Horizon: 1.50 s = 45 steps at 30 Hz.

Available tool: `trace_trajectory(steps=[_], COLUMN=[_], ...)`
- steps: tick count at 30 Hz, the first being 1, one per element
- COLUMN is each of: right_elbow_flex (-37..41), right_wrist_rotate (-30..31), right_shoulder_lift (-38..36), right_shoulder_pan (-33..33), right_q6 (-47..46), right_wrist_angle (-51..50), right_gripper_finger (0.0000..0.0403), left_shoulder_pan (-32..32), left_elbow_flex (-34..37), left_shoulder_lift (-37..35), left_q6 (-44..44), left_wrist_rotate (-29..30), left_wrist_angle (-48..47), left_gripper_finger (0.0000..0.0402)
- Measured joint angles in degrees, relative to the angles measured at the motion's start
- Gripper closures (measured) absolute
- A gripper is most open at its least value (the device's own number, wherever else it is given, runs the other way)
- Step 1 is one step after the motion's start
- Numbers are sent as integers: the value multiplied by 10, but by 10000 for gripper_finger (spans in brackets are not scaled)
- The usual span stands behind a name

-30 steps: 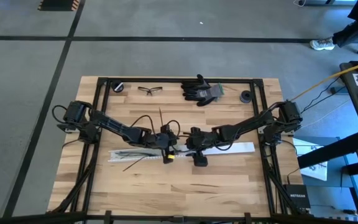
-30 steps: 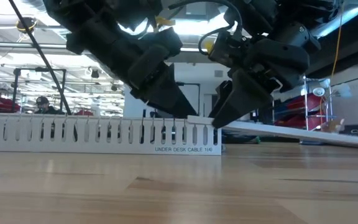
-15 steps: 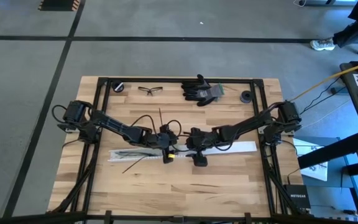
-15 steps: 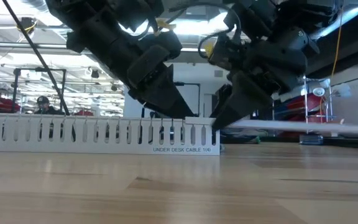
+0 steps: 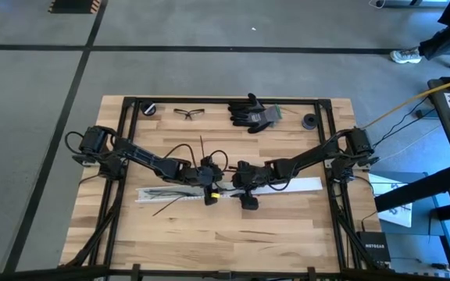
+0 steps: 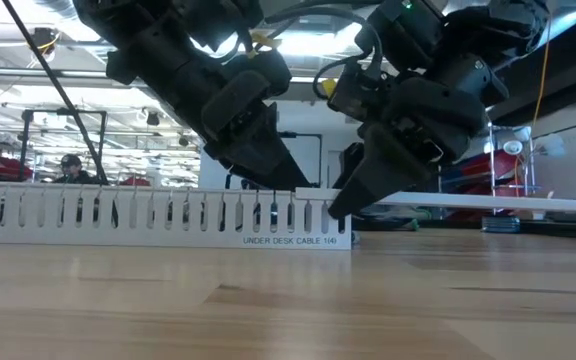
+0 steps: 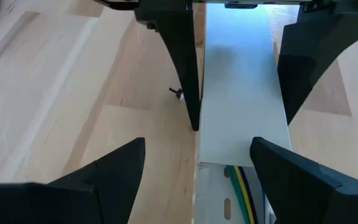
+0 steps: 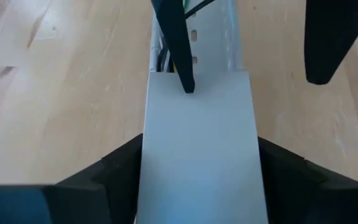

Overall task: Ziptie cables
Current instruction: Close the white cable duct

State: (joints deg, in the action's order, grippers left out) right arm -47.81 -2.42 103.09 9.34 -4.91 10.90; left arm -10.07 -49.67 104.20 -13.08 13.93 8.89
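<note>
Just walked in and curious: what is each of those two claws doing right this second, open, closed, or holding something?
Left gripper: jaws open, straddling the white strip's end, holding nothing.
Right gripper: jaws on both edges of the white strip; actual grip cannot be told.

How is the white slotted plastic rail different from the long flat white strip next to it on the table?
The white slotted plastic rail has upright slotted walls and printed lettering; the long flat white strip is smooth and plain. The rail lies on the left half of the wooden table, the strip on the right half. The rail holds cables; the strip holds nothing. Both are white, long and lie end to end, meeting between the left tool and right tool.
</note>
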Motion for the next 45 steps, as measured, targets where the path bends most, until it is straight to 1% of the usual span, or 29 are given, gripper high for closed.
trace_trajectory(steps=[3,5,9,12,17,29,36,40,42,45], right_elbow_flex=[-1,-6,-53,-85,-107,-107,-106,-106,-106,-106], right_wrist_rotate=[-4,-26,-46,-42,-37,-30,-1,-11,-17,-7], right_shoulder_lift=[-1,-2,-2,-3,-4,-4,-37,-51,-47,-26], right_shoulder_pan=[0,-5,-12,-12,-11,-11,-11,-11,-7,-6], right_q6=[0,4,7,20,37,37,43,44,40,44], right_wrist_angle=[-3,-18,-111,-157,-172,-188,-224,-236,-240,-239], right_gripper_finger=[150,139,119,109,107,107,107,107,107,107], left_shoulder_pan=[0,0,0,0,0,-1,-1,-1,-1,-1], left_elbow_flex=[1,2,2,2,2,2,3,4,4,3], left_shoulder_lift=[0,1,2,2,2,2,2,2,3,3], left_q6=[0,0,0,-1,-3,-16,-15,-15,-15,-15], left_wrist_rotate=[0,-2,-2,-2,-1,0,0,0,0,0], left_wrist_angle=[7,15,19,18,18,17,19,26,33,34], left_gripper_finger=[121,121,121,121,121,121,121,121,121,121])
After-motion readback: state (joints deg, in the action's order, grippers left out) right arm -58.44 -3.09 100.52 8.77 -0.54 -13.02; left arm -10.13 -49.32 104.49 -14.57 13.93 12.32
